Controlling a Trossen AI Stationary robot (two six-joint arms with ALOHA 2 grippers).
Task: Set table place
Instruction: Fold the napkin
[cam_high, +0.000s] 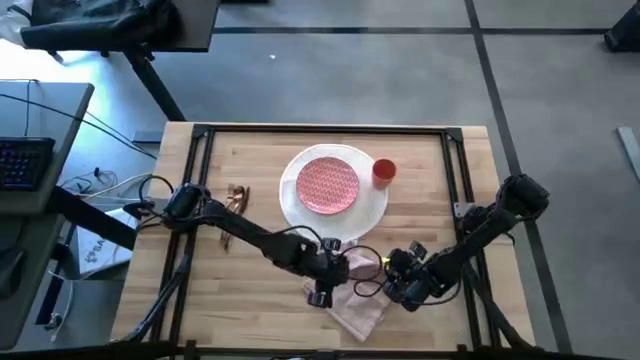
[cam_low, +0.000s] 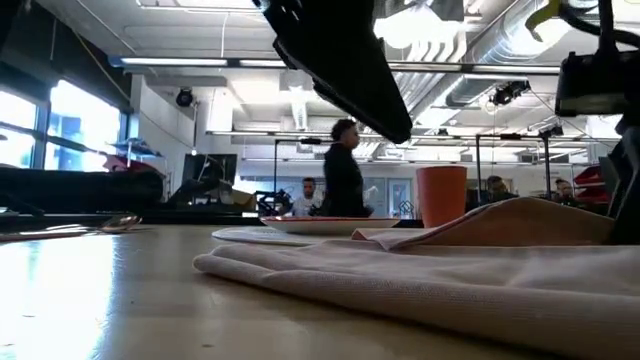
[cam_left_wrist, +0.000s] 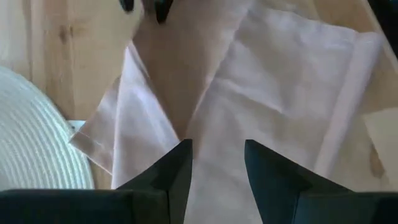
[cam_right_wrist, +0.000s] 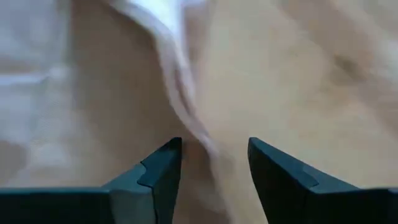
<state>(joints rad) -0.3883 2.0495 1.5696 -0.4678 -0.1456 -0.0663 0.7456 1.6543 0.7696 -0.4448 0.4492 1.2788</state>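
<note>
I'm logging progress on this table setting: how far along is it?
Done: the red-patterned plate sits on the white placemat, with the orange cup beside them. In hand: the open left gripper and open right gripper hover over the pink napkin, which lies rumpled. Left: the cutlery sits apart.

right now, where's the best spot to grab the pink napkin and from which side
Probably the loose corner of the napkin nearest the white placemat: it lies thin and flat, so come straight down. The open left gripper is above the cloth.
</note>
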